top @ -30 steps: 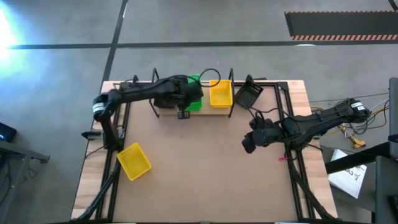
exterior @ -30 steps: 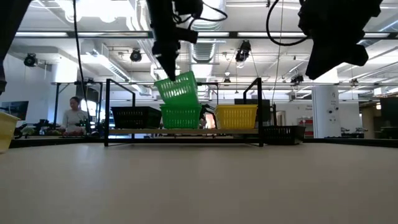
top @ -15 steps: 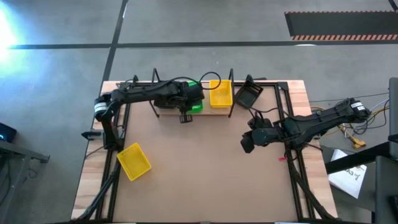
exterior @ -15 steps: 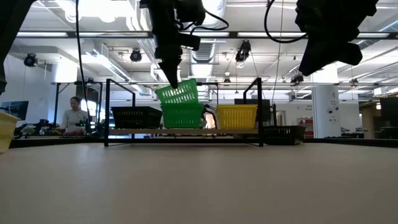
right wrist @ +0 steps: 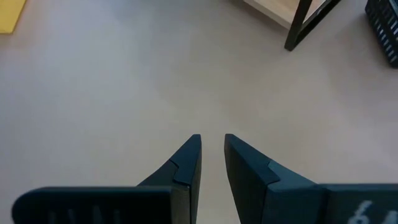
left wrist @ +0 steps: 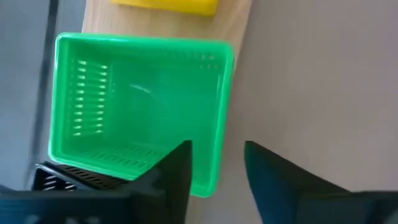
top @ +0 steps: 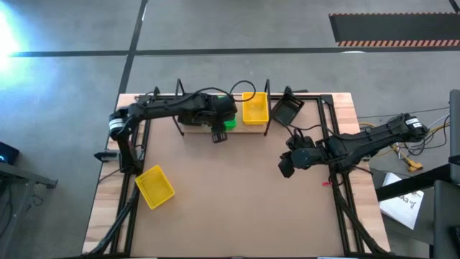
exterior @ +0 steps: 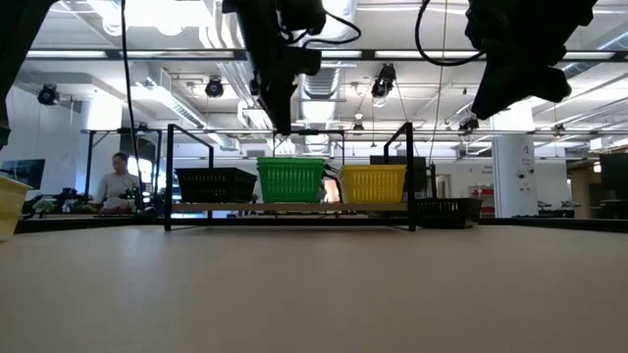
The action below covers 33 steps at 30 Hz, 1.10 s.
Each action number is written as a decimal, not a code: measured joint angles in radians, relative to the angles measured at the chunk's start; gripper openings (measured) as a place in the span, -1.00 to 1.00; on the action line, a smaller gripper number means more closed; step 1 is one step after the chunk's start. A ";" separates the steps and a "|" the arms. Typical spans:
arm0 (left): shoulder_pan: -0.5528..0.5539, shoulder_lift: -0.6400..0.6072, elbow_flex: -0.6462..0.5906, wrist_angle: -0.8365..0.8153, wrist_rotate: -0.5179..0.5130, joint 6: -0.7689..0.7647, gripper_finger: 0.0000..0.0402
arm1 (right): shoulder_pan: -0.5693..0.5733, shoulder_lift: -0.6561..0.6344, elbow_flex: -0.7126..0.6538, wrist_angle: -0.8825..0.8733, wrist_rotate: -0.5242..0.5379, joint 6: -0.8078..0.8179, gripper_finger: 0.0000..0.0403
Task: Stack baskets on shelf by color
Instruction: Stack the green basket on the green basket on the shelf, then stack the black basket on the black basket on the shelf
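On the shelf (exterior: 294,207), at about 12 o'clock on the table (top: 237,194) in the high view, the green basket (left wrist: 140,109) now sits level, squarely nested on the green one beneath; the low view shows a single flat-topped green stack (exterior: 290,180). A second ago that basket hung tilted from the left gripper (left wrist: 214,171) above the stack, and half a second ago it was still canted; it has since dropped flush.

Left gripper: fingers parted, nothing between them; one finger over the basket's near rim, the other outside it. It has let go and hangs just above the stack.

Black basket (exterior: 214,183) stands at the shelf's 9 o'clock end, yellow basket (exterior: 373,182) at its 3 o'clock end, green between them. Each colour has its own place.

Still off the shelf: a yellow basket (top: 154,186) at roughly 8 o'clock on the table and a black basket (top: 288,108) at about 1 o'clock, just beyond the shelf's end frame.

Right gripper (right wrist: 212,155): hovers over bare tabletop at about 3 o'clock, unmoved over the last second, fingers a narrow gap apart, holding nothing.

Judgement: green placement looks complete; the loose yellow and black baskets remain to be stacked.
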State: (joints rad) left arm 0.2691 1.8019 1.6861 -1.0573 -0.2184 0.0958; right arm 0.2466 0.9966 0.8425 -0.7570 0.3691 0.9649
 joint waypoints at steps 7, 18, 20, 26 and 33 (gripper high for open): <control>0.000 -0.005 0.012 0.056 0.136 -0.217 -0.16 | 0.000 0.000 0.000 0.000 0.000 -0.022 -0.69; -0.022 -0.005 -0.118 0.127 -0.030 -0.162 -0.16 | 0.000 0.000 0.000 -0.001 0.000 -0.061 -0.69; -0.020 -0.005 -0.143 0.153 -0.087 -0.100 -0.16 | 0.000 0.000 0.000 -0.001 0.000 -0.066 -0.69; -0.021 -0.005 -0.153 0.168 -0.124 -0.032 -0.16 | 0.000 0.000 0.000 -0.001 0.000 -0.075 -0.69; -0.014 -0.005 -0.143 0.195 -0.177 0.007 -0.16 | 0.000 0.000 0.000 -0.001 0.000 -0.076 -0.69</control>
State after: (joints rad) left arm 0.2551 1.7969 1.5433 -0.8620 -0.3951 0.1026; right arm 0.2466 0.9966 0.8425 -0.7578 0.3687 0.8890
